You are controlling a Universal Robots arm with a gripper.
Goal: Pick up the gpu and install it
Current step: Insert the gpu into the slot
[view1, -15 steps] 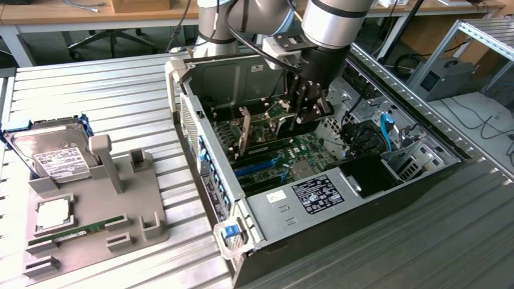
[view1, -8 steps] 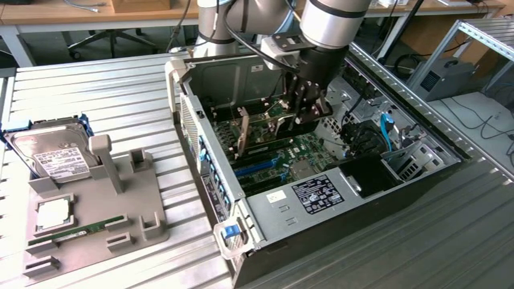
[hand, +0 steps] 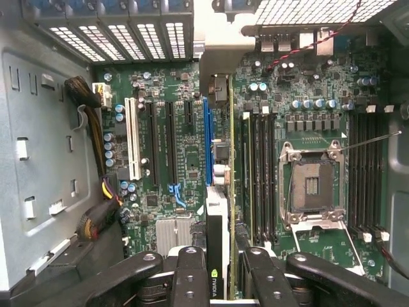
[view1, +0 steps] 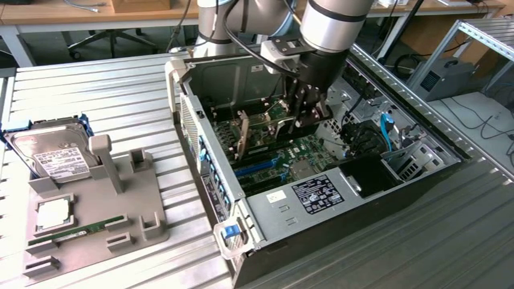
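From the exterior view, the whole setting: silver-and-black robot arm [view1: 333, 24] pointed steeply down into the open black-and-silver computer case [view1: 269, 208] lying on its side on the ridged metal table [view1: 112, 90], wrist roughly vertical, black gripper [view1: 307, 117] sunk among the boards near the case's middle. Clamped there on the gpu [view1: 278, 125], a flat green circuit-board card standing on edge over the green motherboard [view1: 293, 150], inside the case. Also from that view, well apart at its left: grey moulded holder [view1: 96, 205] carrying a silver boxy hard drive [view1: 52, 153] in a blue frame, a square silver processor chip [view1: 53, 214] and a narrow green memory stick [view1: 76, 232]. From the wrist view, looking straight down the tool: two black fingers [hand: 192, 278] closed partway, pressing the gpu [hand: 217, 214] from both sides, card seen edge-on as a thin strip running away from the gripper [hand: 222, 259], just beside the long blue expansion slot [hand: 208, 137]; whether seated in a slot or just above one, cannot tell. Around it: white slot [hand: 133, 137], open silver processor socket [hand: 311, 188], black memory slots [hand: 262, 173], bundle of yellow and black wires [hand: 102, 198]. As for writing: small green-and-white emblem [hand: 214, 275] on the card's black edge between the fingers, lettering too small to read; black label [view1: 321, 192] with white print and white sticker [view1: 275, 195] on the case's silver cover, white label on the hard drive, none legible.
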